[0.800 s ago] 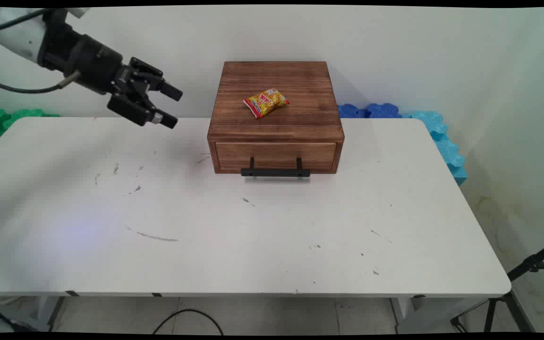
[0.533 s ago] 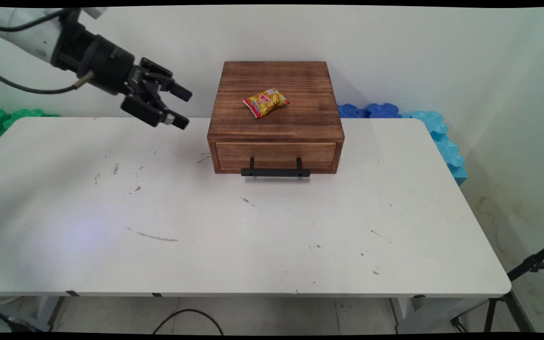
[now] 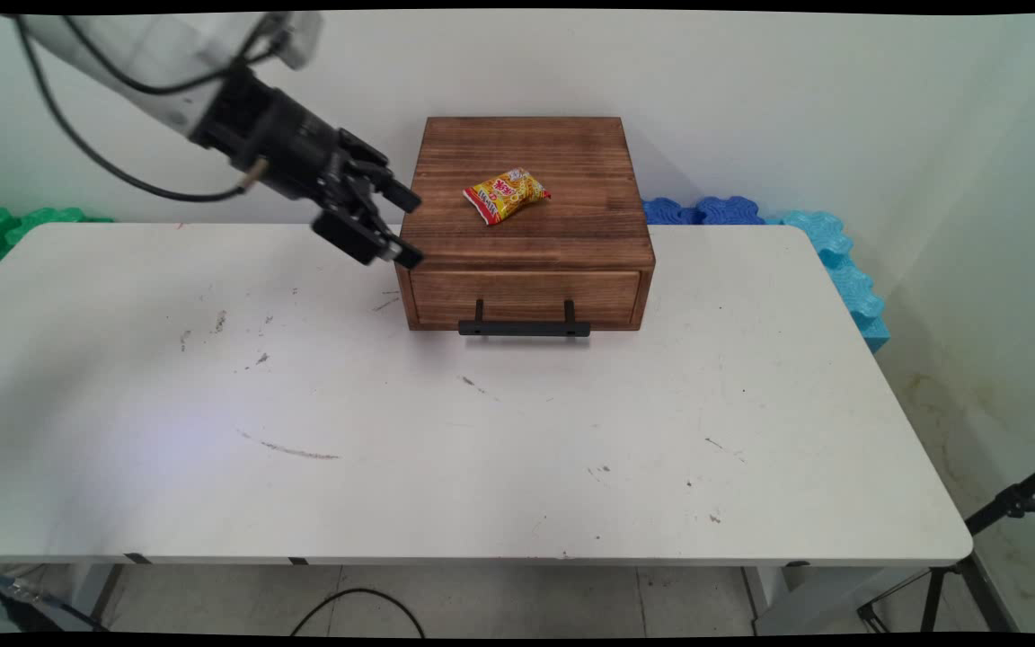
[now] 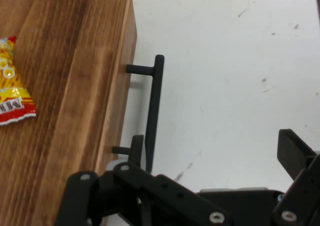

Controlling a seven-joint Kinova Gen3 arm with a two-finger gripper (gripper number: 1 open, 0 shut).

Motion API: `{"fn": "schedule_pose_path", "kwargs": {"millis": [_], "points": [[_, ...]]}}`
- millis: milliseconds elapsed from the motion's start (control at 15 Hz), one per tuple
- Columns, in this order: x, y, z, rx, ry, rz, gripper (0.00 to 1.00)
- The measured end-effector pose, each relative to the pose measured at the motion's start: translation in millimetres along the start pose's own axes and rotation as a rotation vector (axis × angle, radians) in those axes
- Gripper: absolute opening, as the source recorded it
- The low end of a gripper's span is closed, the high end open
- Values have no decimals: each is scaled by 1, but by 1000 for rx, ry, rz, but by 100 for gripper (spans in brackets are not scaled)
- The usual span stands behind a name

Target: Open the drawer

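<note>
A brown wooden drawer box (image 3: 525, 193) stands at the back middle of the white table (image 3: 446, 431), its drawer shut, with a black bar handle (image 3: 524, 329) on the front. A yellow-and-red snack packet (image 3: 506, 195) lies on its top. My gripper (image 3: 410, 226) hangs open and empty in the air at the box's upper left front corner, left of the packet. In the hand view the box's top (image 4: 65, 85), the packet's end (image 4: 12, 85) and the handle (image 4: 154, 110) show beyond my fingers (image 4: 295, 153).
Green foam pieces (image 3: 14, 225) lie behind the table's left end, blue foam pieces (image 3: 778, 225) behind its right end. A black tripod (image 3: 985, 548) stands at the lower right off the table. Dark scuffs mark the tabletop.
The arm has swung right and slightly down, bringing the open gripper from over the table's back left to the box's left front corner. The box and packet have not moved.
</note>
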Motion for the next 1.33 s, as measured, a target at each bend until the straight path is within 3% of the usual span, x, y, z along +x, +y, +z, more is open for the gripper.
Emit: {"fn": "schedule_pose_path", "kwargs": {"millis": [600,1333], "points": [[39,1,100,23,-156,98,100],[40,0,185,23,-266,134,100]]}}
